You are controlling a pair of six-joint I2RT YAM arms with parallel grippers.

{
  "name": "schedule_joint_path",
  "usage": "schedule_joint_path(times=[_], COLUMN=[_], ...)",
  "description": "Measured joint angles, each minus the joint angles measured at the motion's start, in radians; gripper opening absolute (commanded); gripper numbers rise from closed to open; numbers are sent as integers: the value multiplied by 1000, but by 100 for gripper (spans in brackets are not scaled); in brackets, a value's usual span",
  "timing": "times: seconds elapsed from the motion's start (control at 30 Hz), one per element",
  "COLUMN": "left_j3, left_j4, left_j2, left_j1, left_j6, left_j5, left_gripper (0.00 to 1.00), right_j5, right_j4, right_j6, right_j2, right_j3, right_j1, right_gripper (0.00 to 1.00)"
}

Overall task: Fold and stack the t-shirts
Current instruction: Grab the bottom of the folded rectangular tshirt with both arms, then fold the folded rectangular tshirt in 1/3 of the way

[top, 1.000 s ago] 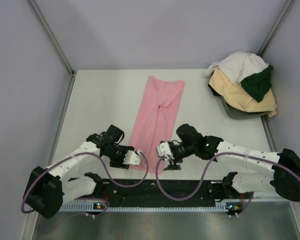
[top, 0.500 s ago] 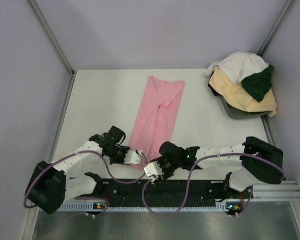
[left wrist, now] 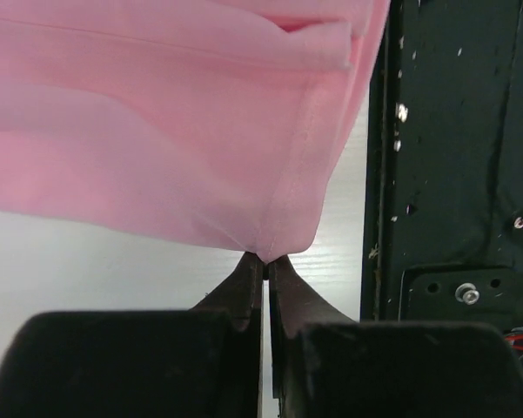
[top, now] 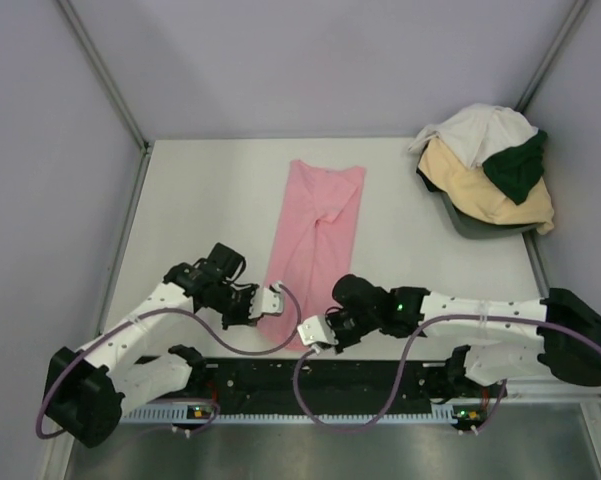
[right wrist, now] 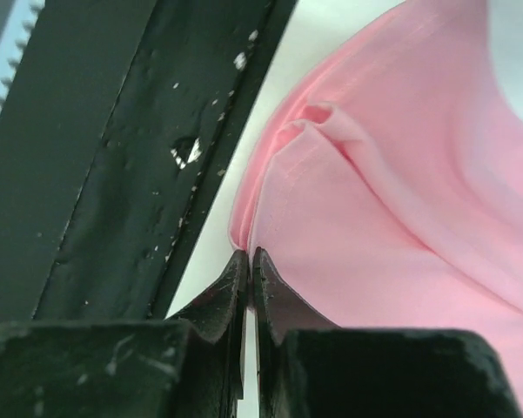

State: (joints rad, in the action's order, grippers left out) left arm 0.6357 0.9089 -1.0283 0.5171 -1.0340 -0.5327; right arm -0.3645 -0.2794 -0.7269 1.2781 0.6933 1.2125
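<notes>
Item 1: pink t-shirt [top: 315,240]. It lies as a long narrow strip, folded lengthwise, running from the far middle of the surface [top: 200,210] back toward my bases. The far end lies flat on the surface, and a soft crease runs down the length of the strip. I hold both corners of the near end.

Item 2: left fingers [top: 270,300]. They are pressed together on the near-left corner of the pink t-shirt. In my left wrist view the tips [left wrist: 256,277] meet with a small point of pink cloth nipped between them, and the hem fans out from that pinch. I cannot tell whether this corner is lifted off the surface.

Item 3: right fingers [top: 310,335]. They are pressed together on the near-right corner of the same shirt. In my right wrist view the tips [right wrist: 238,277] clamp a doubled pink edge, with a small pucker in the cloth just beyond them.

Item 4: black rail [top: 380,375]. It runs along the near edge of the surface, just beside both pinched corners.

Item 5: pile at the far right corner, well apart from the pink strip. It holds the white t-shirt [top: 477,128] on top, the dark green t-shirt [top: 517,165] draped over the right side, and the tan t-shirt [top: 485,190] beneath. All three are crumpled and unfolded.
</notes>
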Motion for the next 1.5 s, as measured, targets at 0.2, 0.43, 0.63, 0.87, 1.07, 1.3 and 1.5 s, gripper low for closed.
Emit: schedule_joint_path(times=[0.2, 0.43, 0.63, 0.87, 1.07, 1.3, 1.5], left_j3=[136, 416, 580, 801, 915, 1007, 1054], left_j4=[0, -101, -138, -163, -165, -163, -161], left_j2=[-31, -261, -479, -728, -866, -982, -1039], left_j1=[-1, -18, -60, -105, -117, -128, -136], left_j6=[185, 384, 446, 536, 554, 553, 555], left_j5=[-7, 140, 209, 246, 262, 280, 309], left_gripper=[0, 0, 0, 0, 0, 0, 31], right_j5=[-64, -111, -121, -136, -147, -138, -101], right_j4=[-80, -103, -79, -43, -28, -23, -15], right_j6=[95, 110, 103, 81, 64, 57, 85], right_j2=[-77, -23, 139, 312, 438, 544, 599], right_j3=[97, 234, 317, 417, 507, 562, 612], right_j1=[-165, -458, -608, -740, -767, -794, -813], right_gripper=[0, 0, 0, 0, 0, 0, 28])
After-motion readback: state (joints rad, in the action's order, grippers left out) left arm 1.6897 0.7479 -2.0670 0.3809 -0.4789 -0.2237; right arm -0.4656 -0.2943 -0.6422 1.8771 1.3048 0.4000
